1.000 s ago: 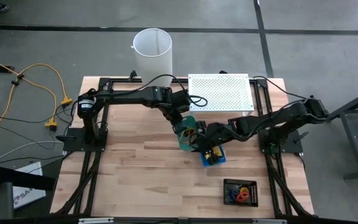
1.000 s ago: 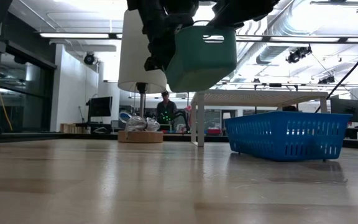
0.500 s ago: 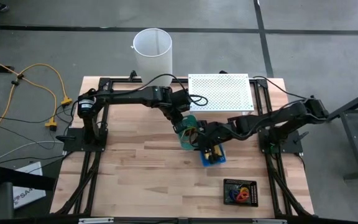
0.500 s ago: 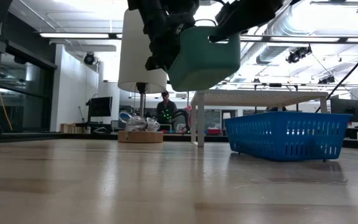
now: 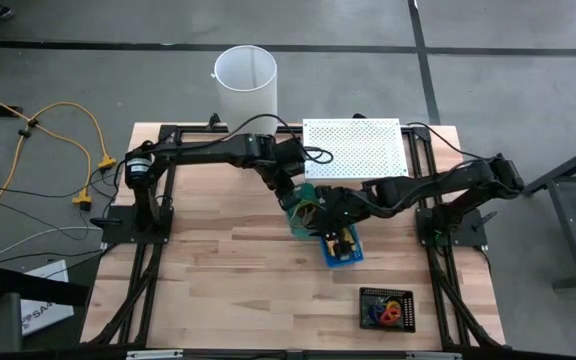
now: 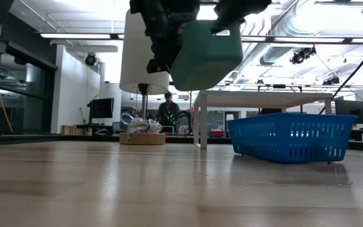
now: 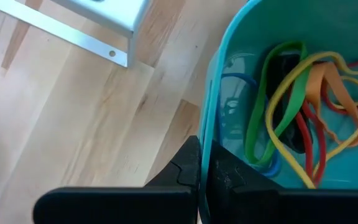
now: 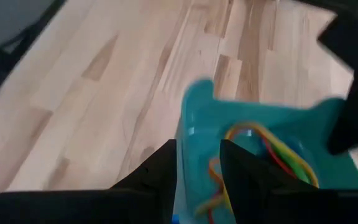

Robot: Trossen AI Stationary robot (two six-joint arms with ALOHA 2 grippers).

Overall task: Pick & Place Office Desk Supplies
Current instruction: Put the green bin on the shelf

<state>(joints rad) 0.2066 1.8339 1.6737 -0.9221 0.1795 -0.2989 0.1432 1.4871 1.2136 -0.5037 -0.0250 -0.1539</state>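
The wooden table [image 5: 228,270] is filling most of the high view, with the white perforated stand [image 5: 354,148] sitting at its upper centre and the tall white cylinder [image 5: 245,80] standing beyond the top edge. Both dark arms are meeting at the frame's middle. The green tray [image 6: 205,55] is hanging in the air in the upper centre of the low view, tilted, well clear of the tabletop.

The left gripper [image 7: 201,171] is pinching the tray's rim, its fingers fully closed on the thin wall. The right gripper [image 8: 197,163] is straddling the opposite rim with its fingers partly closed, one outside the wall and one inside; it is not gripping that wall.

The blue tray [image 6: 291,136] is resting on the table at the right of the low view, and in the high view it is lying just below the lifted tray. The black tray [image 5: 387,308] is sitting at the lower right of the high view with red and yellow items already in it.

Inside the lifted tray, the rubber bands [image 7: 294,118] are lying tangled: green, yellow, red and orange loops, with a dark piece beneath them.

Judging by this, some sorting is done, while the lifted tray's contents are yet to be placed.
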